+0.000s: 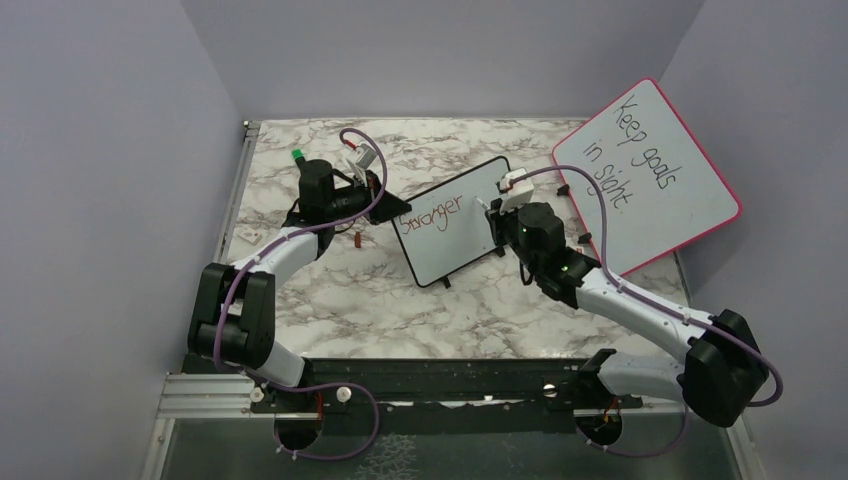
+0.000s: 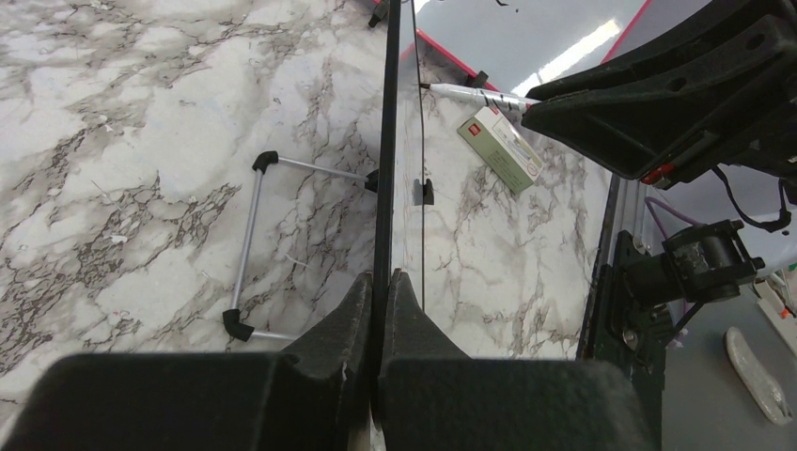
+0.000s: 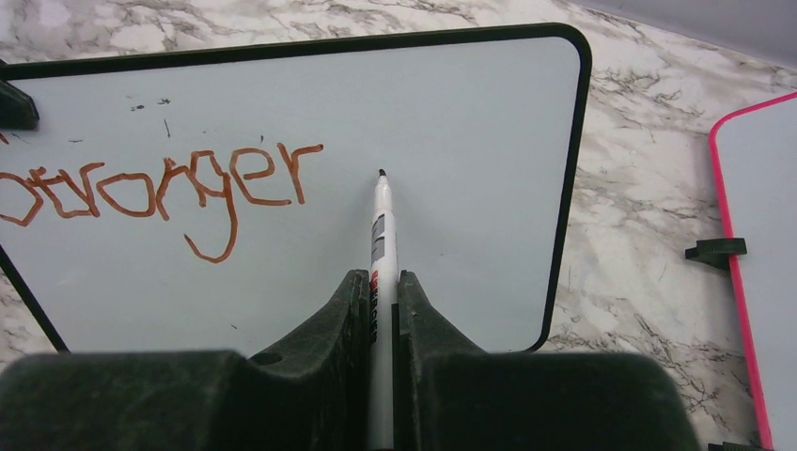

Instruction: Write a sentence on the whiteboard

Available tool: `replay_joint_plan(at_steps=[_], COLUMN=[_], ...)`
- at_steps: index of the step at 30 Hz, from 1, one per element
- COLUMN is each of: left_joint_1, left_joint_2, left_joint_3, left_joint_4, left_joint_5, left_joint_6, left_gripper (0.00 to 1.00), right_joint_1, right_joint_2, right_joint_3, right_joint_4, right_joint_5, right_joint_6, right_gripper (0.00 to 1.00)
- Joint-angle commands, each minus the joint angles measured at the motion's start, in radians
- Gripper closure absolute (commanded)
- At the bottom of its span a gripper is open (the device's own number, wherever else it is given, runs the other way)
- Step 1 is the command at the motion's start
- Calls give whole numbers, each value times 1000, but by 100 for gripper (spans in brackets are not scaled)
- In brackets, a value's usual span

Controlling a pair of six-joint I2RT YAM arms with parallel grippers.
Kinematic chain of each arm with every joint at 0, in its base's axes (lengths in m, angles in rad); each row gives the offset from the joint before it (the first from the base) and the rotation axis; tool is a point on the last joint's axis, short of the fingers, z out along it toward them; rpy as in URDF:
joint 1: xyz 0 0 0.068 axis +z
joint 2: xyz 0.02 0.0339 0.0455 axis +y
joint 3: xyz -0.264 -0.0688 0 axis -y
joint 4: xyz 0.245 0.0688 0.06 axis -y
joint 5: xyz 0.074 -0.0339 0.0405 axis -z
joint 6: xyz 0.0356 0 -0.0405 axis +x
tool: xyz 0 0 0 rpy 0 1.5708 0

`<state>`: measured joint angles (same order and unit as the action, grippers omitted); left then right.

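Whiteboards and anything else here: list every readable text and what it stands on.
"Stronger": reddish-brown handwriting on the black-framed whiteboard.
"Keep goals in sight": black handwriting on the pink-framed board.
Label on the marker: too blurred to read.
Label on the small box: too small to read.

A whiteboard [image 1: 455, 220] is set at the middle of a table [image 1: 330, 290], between two arms. Its left edge is clamped by the left gripper [image 2: 381, 282]. At its right side a marker [image 3: 381, 221] is held in the right gripper [image 3: 381, 282], with the tip pointed at the surface just past the end of the sentence [image 3: 160, 183]. A wire stand [image 2: 246, 246] is seen behind the whiteboard, resting on the table. A small box [image 2: 500, 148] is laid on the table near the marker. A larger board [image 1: 650, 170] is propped behind and to the right.
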<state>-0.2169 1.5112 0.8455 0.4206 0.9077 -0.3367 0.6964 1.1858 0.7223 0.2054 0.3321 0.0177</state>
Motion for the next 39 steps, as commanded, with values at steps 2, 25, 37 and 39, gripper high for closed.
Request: replay_joint_plan(at_steps=[2,25,37,39], left_joint_1=[-4,-4,-5,-4], left_joint_2=[40,39,33,32], left_joint_3=[-7,-9,-9,-9], left_joint_4=[-109,-113,-112,-113], left_joint_5=[-62,-72,-98,-98], left_joint_6=[62,61,44,42], left_gripper=[100,100,100,100], right_joint_1=[-1,53,272,311], right_joint_2=[18,-62,-85,-83], right_joint_3=[25,-51,-122,-132], right_joint_4=[34,-12,25,40], right_joint_5=[-47,-91,81,114], right_joint_6=[-37,-28,-26,-27], right_gripper=[99,99,99,99])
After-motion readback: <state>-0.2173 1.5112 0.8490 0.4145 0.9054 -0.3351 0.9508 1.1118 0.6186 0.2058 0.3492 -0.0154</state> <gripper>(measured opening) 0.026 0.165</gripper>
